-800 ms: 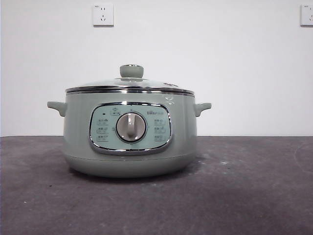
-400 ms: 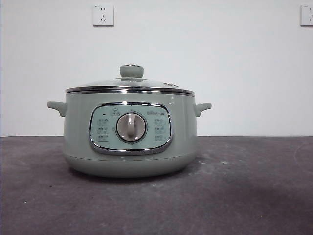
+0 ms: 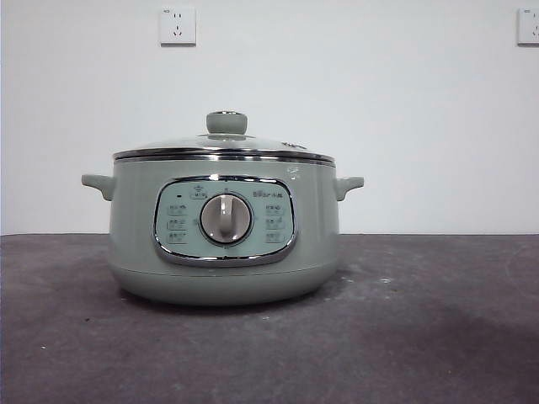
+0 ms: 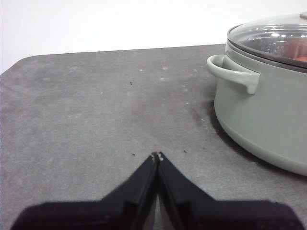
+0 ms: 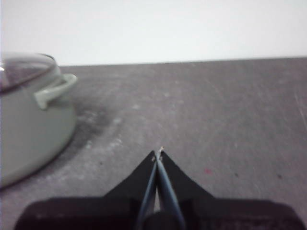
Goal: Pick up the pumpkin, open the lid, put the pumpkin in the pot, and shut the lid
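Observation:
The sage-green pot [image 3: 223, 236] stands on the dark table, with the glass lid [image 3: 224, 148] shut on it and its pale knob [image 3: 226, 123] on top. In the left wrist view the pot [image 4: 268, 115] is beside my left gripper [image 4: 157, 155], which is shut and empty, well apart from it. An orange patch [image 4: 301, 52] shows through the lid [image 4: 273, 38] there; it may be the pumpkin inside. In the right wrist view my right gripper [image 5: 159, 152] is shut and empty, apart from the pot [image 5: 33, 124]. Neither gripper shows in the front view.
The dark grey table [image 3: 421, 337] runs to a white wall with two sockets [image 3: 177, 25]. The pot's side handles [image 3: 98, 183] stick out on both sides.

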You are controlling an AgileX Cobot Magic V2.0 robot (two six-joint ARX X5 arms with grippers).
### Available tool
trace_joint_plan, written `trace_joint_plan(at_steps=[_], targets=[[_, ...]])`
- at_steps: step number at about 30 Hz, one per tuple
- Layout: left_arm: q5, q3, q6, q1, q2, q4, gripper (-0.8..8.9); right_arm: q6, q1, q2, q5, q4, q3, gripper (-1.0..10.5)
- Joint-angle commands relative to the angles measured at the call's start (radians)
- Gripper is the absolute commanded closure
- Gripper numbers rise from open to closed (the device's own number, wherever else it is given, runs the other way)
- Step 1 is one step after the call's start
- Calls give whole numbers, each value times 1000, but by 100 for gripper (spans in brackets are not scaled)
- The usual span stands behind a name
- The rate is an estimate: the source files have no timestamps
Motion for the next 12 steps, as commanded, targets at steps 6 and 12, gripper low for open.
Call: trace_joint_plan(at_steps=[6,12], targets=[[-2,-15,-6,3,-3,-2,817,13,2,-4,25,-54,-10,946],[-2,-15,-6,3,-3,-2,817,13,2,-4,26,-53,-10,946]])
